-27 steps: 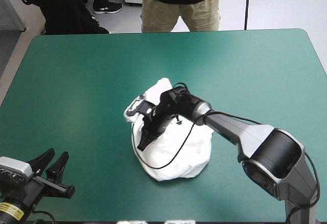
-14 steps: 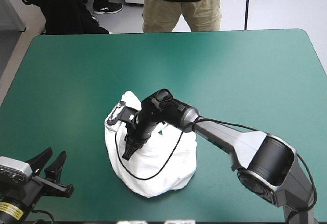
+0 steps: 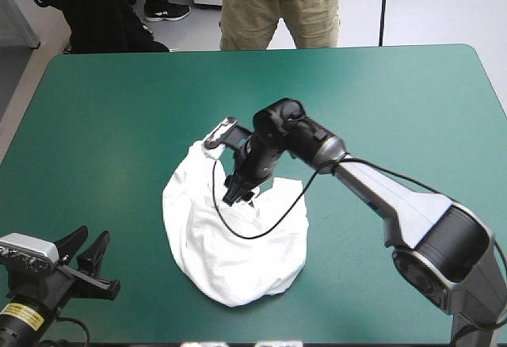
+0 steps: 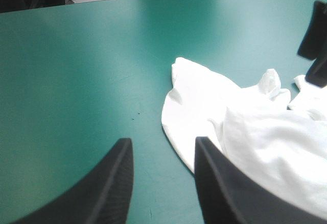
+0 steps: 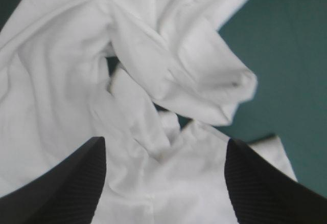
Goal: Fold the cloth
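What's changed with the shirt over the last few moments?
The right gripper dragged the T-shirt toward the table's left, then let go. Its fingers now stand open over the shirt's far part, and it has drawn back rightward. The shirt lies more spread out. The left gripper stayed open at the near left corner.

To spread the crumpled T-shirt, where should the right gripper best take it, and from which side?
Probably the rolled flap of the T-shirt, ahead of the open right gripper, from above: it stands raised and juts over the teal-green cover.
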